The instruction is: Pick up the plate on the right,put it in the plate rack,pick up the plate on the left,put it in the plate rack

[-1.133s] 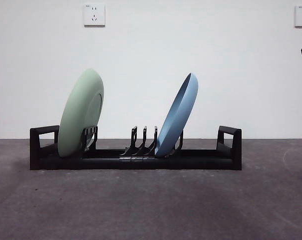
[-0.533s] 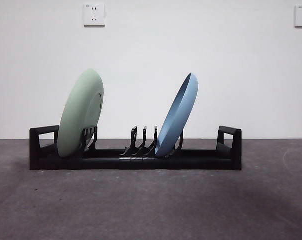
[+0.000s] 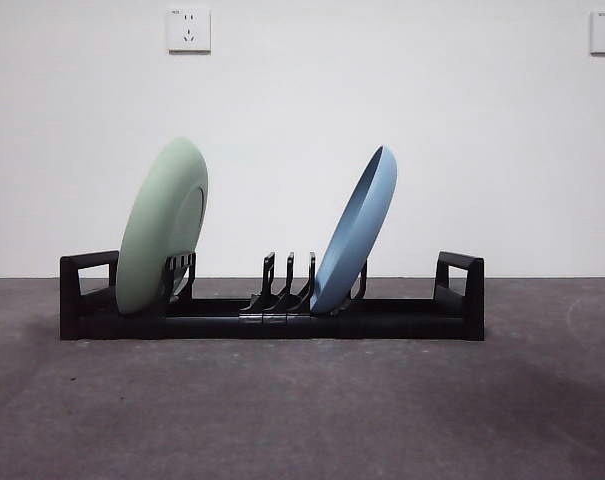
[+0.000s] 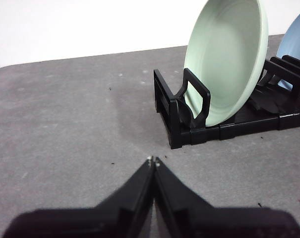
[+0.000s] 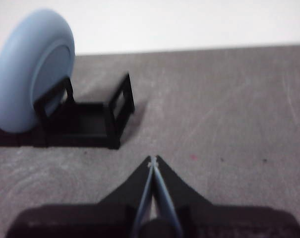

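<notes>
Long low black plastic plate rack [image 3: 272,318] with curved upright prongs and boxy looped ends, flat on the grey matte tabletop [image 3: 302,410], long axis running left-right across the front view, parallel to the white wall [image 3: 302,120]. Round pale green plate [image 3: 162,226] standing on edge in the rack near its left end, just beside the left looped end, top tilted toward the right, hollow face pointing left. Round light blue plate [image 3: 355,231] on edge right of the middle prongs, bottom rim lodged among the prongs, top likewise leaning right, hollow face pointing left and a little up. Plates well apart, a few bare prongs between them. Right looped end apart from the blue plate. Two white wall sockets [image 3: 188,29] high on the wall. Left hand [image 4: 153,160] low over bare tabletop, clenched with tips touching, gripping nothing, near the rack's green-plate end [image 4: 182,116] but not touching; green plate [image 4: 228,57] seen hollow side on. Right hand [image 5: 152,159] also pinched together and empty, over bare tabletop near the rack's other end [image 5: 117,111], apart from it; blue plate [image 5: 30,74] seen from its back, view somewhat blurred. Neither hand visible in the front view.
</notes>
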`<state>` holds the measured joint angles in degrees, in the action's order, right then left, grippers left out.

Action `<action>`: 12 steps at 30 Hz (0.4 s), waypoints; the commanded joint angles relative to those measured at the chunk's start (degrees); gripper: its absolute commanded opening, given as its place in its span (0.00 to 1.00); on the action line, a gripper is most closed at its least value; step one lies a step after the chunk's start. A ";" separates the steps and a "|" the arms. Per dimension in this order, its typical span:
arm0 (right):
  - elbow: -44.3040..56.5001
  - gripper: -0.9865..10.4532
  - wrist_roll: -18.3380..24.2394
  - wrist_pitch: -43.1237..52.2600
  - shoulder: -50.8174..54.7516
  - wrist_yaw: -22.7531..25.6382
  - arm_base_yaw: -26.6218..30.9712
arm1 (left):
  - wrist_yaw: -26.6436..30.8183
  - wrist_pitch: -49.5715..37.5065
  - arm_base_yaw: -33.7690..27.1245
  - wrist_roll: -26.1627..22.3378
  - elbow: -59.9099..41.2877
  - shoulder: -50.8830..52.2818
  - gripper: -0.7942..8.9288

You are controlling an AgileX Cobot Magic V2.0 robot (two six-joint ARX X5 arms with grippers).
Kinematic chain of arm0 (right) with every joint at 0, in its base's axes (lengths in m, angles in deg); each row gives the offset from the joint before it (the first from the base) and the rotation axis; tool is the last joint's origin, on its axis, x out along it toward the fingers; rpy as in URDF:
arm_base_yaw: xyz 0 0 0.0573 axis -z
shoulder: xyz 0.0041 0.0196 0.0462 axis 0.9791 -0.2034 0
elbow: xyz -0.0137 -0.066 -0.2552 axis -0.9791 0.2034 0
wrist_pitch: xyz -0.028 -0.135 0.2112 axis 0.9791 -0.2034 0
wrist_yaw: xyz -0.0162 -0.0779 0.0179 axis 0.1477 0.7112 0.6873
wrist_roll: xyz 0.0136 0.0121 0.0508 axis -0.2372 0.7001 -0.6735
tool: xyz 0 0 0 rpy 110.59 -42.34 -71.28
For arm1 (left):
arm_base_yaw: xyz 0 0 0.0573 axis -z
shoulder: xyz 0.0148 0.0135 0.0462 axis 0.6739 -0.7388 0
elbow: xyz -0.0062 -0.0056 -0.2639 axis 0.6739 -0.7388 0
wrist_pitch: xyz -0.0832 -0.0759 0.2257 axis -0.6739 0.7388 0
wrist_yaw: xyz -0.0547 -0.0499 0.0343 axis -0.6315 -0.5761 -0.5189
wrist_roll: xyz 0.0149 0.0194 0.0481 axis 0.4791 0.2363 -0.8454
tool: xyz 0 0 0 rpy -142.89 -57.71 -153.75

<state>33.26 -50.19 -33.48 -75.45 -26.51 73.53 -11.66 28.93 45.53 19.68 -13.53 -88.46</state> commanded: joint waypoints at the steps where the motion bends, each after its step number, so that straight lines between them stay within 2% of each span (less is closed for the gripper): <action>1: 0.61 0.09 -1.66 -0.92 0.17 -0.02 0.11 | 0.09 -0.20 -0.15 -0.46 -0.85 0.15 0.08; 12: 0.59 0.09 -2.25 -0.87 -0.24 1.81 0.13 | 0.09 -0.20 -0.15 -0.46 -0.85 0.15 0.08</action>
<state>33.24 -51.87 -33.74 -75.71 -24.89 73.51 -11.69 28.93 45.53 19.68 -13.53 -88.46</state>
